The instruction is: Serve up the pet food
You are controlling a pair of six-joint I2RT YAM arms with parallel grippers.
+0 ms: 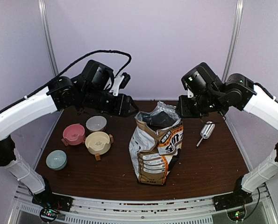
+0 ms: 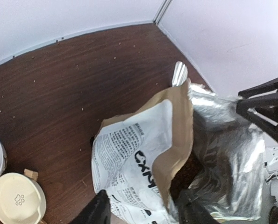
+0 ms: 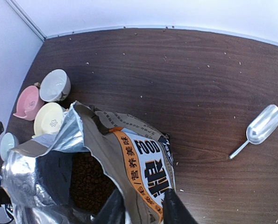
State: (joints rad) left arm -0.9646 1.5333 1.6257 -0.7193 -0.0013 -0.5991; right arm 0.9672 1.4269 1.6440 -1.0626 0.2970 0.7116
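The kibble [image 3: 89,182] sits deep inside the open bag [image 1: 155,144], which stands upright mid-table [image 1: 213,163], and none has reached a bowl yet. The left gripper [image 2: 146,205] straddles the bag's brown lip with its jaws apart, and the right gripper [image 3: 139,200] straddles the printed front wall, its jaws apart too but narrower. Neither looks clamped on the paper. The bag is the main risk. It is tall and soft, and its foil mouth is crumpled, so uneven pulls from the two arms would likely tip it or tear the lip and dump kibble across the wood. A pinch that catches only the foil lining would probably slip. If the mouth sags shut, the scoop [image 1: 205,131] would have no clean way in, and it lies untouched well to the right of the bag while both grippers are busy at the rim. Loose crumbs already dot the table, too small to count. Counted: one bag, one scoop, two grippers, and four bowls, which are a pink bowl [image 1: 74,134], a white bowl [image 1: 96,123], a cream bowl [image 1: 98,142] and a blue bowl [image 1: 56,159], clustered left of the bag.
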